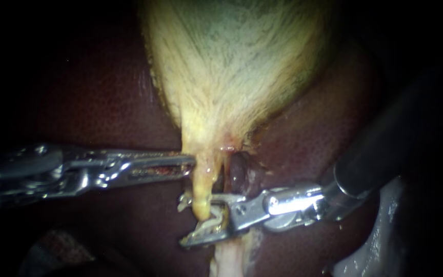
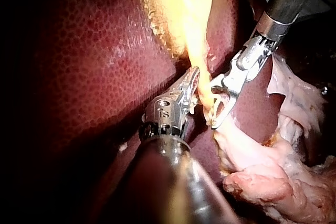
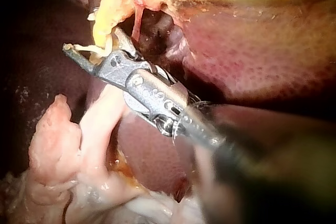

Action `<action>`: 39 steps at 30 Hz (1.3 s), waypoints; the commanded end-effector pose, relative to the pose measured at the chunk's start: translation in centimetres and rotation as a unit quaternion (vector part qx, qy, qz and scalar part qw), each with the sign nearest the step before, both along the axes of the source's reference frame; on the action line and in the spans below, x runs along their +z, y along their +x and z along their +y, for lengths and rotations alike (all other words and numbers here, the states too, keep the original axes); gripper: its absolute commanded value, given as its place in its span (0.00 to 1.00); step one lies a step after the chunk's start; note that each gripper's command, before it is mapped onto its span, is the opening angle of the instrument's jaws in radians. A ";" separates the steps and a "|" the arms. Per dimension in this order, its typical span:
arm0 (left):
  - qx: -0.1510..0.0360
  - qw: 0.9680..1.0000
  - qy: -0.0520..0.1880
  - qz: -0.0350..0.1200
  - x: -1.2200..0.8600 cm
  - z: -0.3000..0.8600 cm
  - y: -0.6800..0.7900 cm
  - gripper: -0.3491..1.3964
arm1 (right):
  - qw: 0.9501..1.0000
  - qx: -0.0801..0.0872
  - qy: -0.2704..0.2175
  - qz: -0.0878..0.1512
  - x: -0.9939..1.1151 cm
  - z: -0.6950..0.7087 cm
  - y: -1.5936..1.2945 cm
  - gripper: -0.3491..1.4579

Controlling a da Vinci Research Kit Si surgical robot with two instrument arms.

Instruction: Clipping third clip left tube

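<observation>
Close view of a yellow-white gallbladder (image 1: 232, 61) lying on dark red liver (image 1: 78, 102). It narrows downward into the left tube (image 1: 202, 192), a short yellow stalk.

The right instrument (image 1: 198, 218) enters from the right. Its jaws stand open and straddle the lower part of this tube, one on each side, with a gap showing. It is not clear whether a clip sits loaded between them.

The left instrument (image 1: 192, 163) enters from the left. Its jaws are narrow and appear closed on the edge of the gallbladder's tapered end, just above the tube.

To clip well, the open jaws probably need to lie square across the tube with the whole tube inside them, and the left instrument should keep the tube taut.

A darker second tube (image 1: 238, 172) lies just beside the left tube, close to the upper jaw, and could be caught. Pale loose tissue (image 2: 273, 171) hangs below the jaws and crowds the tube's lower end.
</observation>
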State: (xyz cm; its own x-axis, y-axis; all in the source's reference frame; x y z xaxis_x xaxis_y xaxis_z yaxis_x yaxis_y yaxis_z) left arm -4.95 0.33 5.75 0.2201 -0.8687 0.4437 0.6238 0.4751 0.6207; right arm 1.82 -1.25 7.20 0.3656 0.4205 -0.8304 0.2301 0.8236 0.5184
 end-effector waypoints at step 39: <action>0.002 1.000 0.000 -0.002 0.05 -0.03 -0.08 0.00 | 0.999 0.031 0.007 -0.013 -0.23 0.34 -0.28 0.00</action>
